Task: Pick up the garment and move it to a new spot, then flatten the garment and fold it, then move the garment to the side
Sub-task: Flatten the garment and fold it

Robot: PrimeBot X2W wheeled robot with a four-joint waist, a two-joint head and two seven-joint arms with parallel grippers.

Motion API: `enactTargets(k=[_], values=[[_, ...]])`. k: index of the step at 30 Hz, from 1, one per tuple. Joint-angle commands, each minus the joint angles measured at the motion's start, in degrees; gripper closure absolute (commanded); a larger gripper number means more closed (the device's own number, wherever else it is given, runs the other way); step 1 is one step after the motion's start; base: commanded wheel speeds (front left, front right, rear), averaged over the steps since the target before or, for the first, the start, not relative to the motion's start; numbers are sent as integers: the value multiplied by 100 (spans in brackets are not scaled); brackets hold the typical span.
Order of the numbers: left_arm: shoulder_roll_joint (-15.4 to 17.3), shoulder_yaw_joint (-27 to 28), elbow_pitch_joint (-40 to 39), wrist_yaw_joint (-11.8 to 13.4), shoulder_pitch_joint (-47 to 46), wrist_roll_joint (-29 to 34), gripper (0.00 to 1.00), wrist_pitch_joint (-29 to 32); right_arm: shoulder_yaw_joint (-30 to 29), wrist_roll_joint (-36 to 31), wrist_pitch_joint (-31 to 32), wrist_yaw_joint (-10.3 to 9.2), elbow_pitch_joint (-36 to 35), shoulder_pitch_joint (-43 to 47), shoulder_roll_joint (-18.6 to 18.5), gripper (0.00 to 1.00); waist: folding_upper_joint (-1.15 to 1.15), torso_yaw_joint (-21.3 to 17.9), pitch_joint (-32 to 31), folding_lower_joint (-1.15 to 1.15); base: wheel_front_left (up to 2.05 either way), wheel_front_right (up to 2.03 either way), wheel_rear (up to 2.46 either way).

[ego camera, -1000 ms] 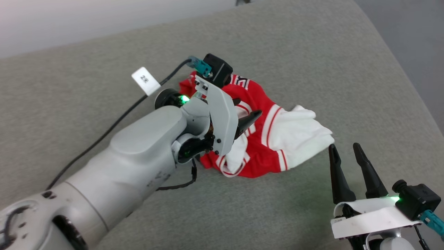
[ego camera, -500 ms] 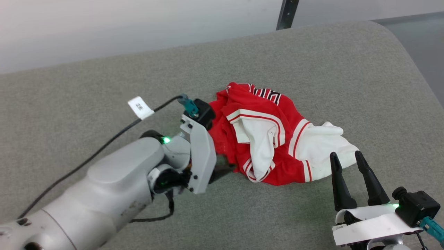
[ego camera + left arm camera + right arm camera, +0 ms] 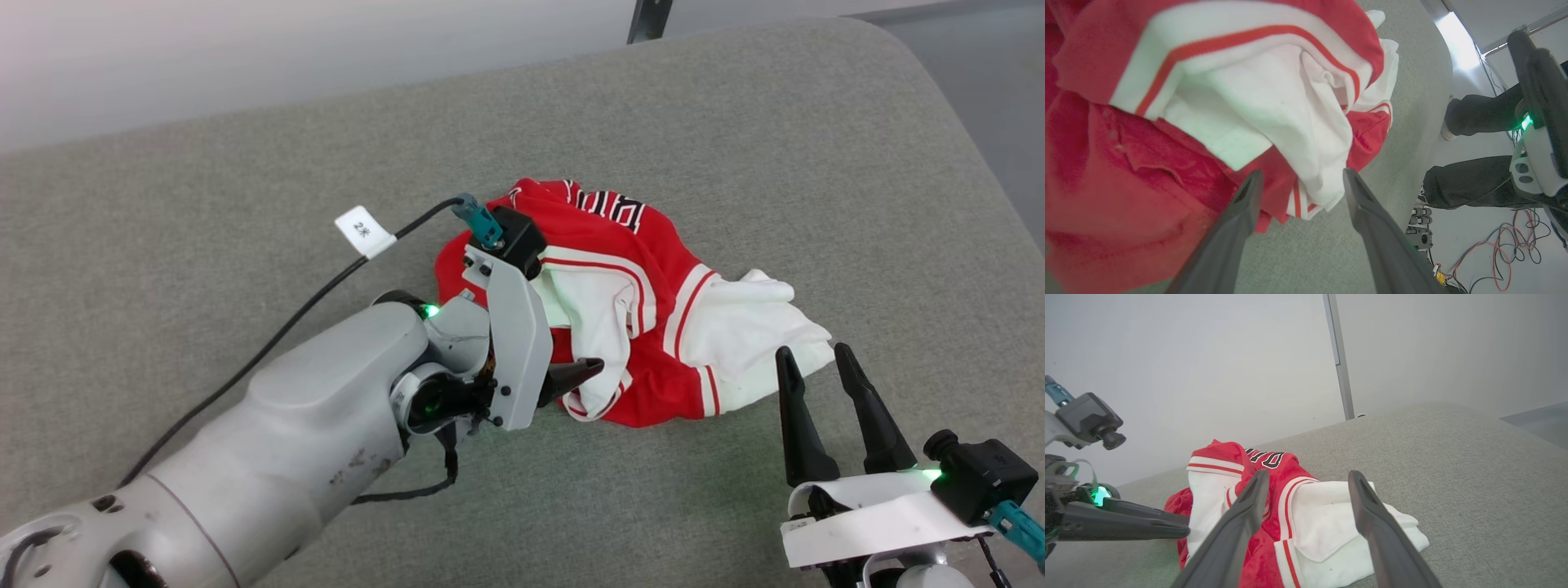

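The garment [image 3: 653, 245] lies crumpled in the middle of a grey cushioned surface [image 3: 735, 122]. It is a red jersey with white sleeves, striped trim and black lettering on its far fold. My left gripper [image 3: 575, 371] is open at its near left edge. In the left wrist view its fingers [image 3: 1249, 192] straddle the white sleeve and red hem [image 3: 1306, 204] without closing on them. My right gripper [image 3: 813, 355] stands open at the lower right, its tips just short of the white sleeve [image 3: 759, 327]. The right wrist view shows the garment [image 3: 1314, 522] beyond the right gripper [image 3: 1308, 475].
A black cable with a white tag [image 3: 365, 231] trails from my left wrist across the cushion. A pale wall and a dark post [image 3: 645, 18] stand behind. Past the cushion's edge a person's dark-trousered legs [image 3: 1474, 114] and floor cables [image 3: 1506, 253] appear.
The head view has shifted. My left gripper drew back off the garment to its near left edge, then came forward over the hem. The right gripper has stayed put.
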Motion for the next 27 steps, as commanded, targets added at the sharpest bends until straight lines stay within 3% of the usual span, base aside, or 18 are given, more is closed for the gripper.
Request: enactTargets(k=[1,3,4,5,6,7,18,27], values=[[-38,33,54,-17,4,-90,0,16,16,56,-30,-2,4,-46,5,0,0,-42,27,0,0,0,0],[-76,32,139,-37,4,-91,0,12,32,75,-30,-2,7,-53,5,0,0,-68,32,0,0,0,0],[-84,23,184,-49,5,-75,13,16,37,85,-30,-2,13,-57,5,0,0,-77,31,0,0,0,0],[-93,14,231,-58,1,-54,54,18,36,93,-30,-2,15,-59,5,0,0,-84,29,0,0,0,0],[-109,10,268,-55,-4,-47,71,0,32,99,-30,-2,17,-59,5,0,0,-89,24,0,0,0,0],[-122,17,294,-67,3,-66,100,-15,22,98,-30,-2,22,-54,5,0,0,-90,10,0,0,0,0],[191,194,168,-142,-116,-140,100,-258,-117,-59,-30,-2,68,166,5,0,0,345,-386,0,0,0,0],[1244,246,284,-37,-742,420,100,-285,-118,-231,-30,-2,83,282,4,0,0,796,-615,0,0,0,0]])
